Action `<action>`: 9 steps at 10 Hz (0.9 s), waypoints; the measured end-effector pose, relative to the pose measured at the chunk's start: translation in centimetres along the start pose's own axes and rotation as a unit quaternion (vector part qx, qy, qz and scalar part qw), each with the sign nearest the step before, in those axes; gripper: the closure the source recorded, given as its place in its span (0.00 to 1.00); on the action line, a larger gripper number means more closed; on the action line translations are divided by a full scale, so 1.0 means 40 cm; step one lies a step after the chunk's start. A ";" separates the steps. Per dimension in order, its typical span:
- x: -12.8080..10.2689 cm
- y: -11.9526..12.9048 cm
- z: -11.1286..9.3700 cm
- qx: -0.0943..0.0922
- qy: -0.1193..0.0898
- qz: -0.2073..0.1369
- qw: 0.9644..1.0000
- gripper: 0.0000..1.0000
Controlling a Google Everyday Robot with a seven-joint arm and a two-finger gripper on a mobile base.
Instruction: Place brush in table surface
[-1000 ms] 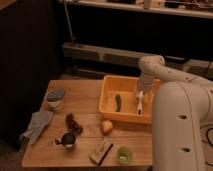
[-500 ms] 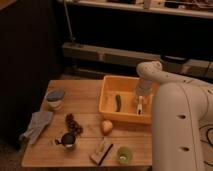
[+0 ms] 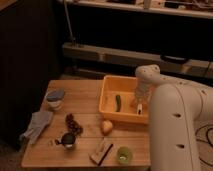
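- Jaws: spread wide, lowered into right end of bin (image 3: 105, 95).
- Just under jaws: brush (image 3: 141, 106), inside bin, off worktop (image 3: 85, 95); contact with jaws impossible to tell.
- Left of jaws, same bin: green vegetable (image 3: 118, 103).
- Well apart from jaws, on worktop: wooden block (image 3: 101, 150).

The bin (image 3: 107, 95) sits at the worktop's (image 3: 85, 92) back right, with the hand (image 3: 140, 99) down inside it by the brush (image 3: 141, 106), vegetable (image 3: 118, 102) just left. The block (image 3: 101, 151) lies out front.
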State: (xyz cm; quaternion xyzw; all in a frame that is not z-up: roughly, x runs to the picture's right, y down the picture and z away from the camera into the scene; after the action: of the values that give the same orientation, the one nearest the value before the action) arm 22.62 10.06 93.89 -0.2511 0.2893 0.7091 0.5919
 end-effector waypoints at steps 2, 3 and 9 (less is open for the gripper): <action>-0.002 -0.001 -0.011 0.001 -0.002 0.000 1.000 0.53; -0.002 -0.002 -0.013 0.001 -0.002 0.000 1.000 0.62; 0.007 -0.003 -0.017 0.004 -0.010 0.004 1.000 1.00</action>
State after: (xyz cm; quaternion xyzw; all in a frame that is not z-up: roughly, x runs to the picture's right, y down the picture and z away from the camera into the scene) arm 22.71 9.79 93.19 -0.2405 0.2873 0.7125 0.5932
